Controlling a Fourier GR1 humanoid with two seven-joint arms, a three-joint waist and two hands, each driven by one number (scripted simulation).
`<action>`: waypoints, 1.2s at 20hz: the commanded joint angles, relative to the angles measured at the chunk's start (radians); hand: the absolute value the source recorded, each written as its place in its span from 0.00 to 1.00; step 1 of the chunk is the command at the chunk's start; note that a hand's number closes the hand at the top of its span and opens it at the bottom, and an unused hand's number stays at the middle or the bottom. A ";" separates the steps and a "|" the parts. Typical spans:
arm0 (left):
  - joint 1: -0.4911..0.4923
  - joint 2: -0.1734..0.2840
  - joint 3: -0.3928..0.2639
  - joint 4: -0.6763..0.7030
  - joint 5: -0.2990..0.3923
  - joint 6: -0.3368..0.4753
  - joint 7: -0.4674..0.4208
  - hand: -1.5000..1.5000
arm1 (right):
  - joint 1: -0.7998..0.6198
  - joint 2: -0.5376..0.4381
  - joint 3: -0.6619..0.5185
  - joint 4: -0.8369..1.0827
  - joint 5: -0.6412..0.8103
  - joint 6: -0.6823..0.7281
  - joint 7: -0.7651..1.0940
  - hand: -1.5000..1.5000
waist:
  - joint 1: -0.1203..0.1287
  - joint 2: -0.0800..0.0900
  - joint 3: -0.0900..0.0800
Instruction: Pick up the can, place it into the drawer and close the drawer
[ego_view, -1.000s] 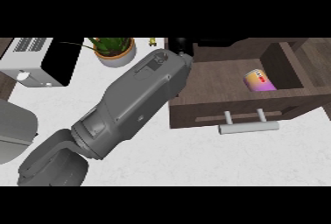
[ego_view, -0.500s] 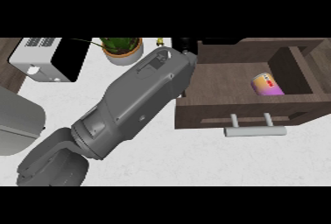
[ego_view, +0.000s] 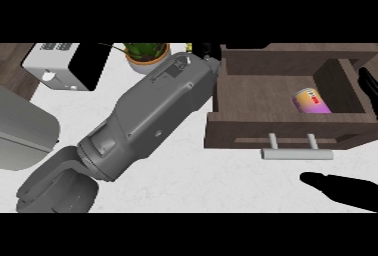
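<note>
The can (ego_view: 311, 100), orange and purple, lies on its side inside the open brown drawer (ego_view: 244, 130), near its right wall. A pale bar handle (ego_view: 297, 154) sticks out from the drawer's front. My left forearm crosses from the lower left up to the drawer's far left corner. Only a dark bit of the left hand (ego_view: 202, 50) shows there at the top edge, and its shape is hidden. My right hand (ego_view: 345, 192) enters at the lower right, below the handle, its dark fingers straight and pointing left, holding nothing. Another dark fingertip (ego_view: 367, 84) shows at the right edge beside the drawer.
A white toaster (ego_view: 55, 65) stands at the back left, with a potted plant (ego_view: 145, 54) beside it. A large grey rounded object (ego_view: 22, 130) fills the left edge. White counter (ego_view: 221, 180) lies in front of the drawer.
My right hand has come into view at the lower right, below the drawer's handle. The can still lies in the drawer. The left forearm keeps its pose.
</note>
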 joint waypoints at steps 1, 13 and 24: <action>0.013 0.012 0.009 -0.030 -0.023 0.031 0.040 0.00 | -0.073 0.002 0.101 0.125 0.163 -0.081 -0.048 0.00 | 0.008 -0.006 0.000; 0.019 0.129 -0.003 -0.125 -0.081 0.042 0.157 0.00 | -0.339 -0.069 0.231 0.670 0.489 -0.247 -0.129 0.00 | 0.030 -0.005 0.000; 0.141 0.242 0.006 -0.294 -0.136 0.030 0.235 0.00 | -0.539 -0.023 0.168 1.204 0.611 -0.581 -0.180 0.00 | 0.028 -0.002 0.001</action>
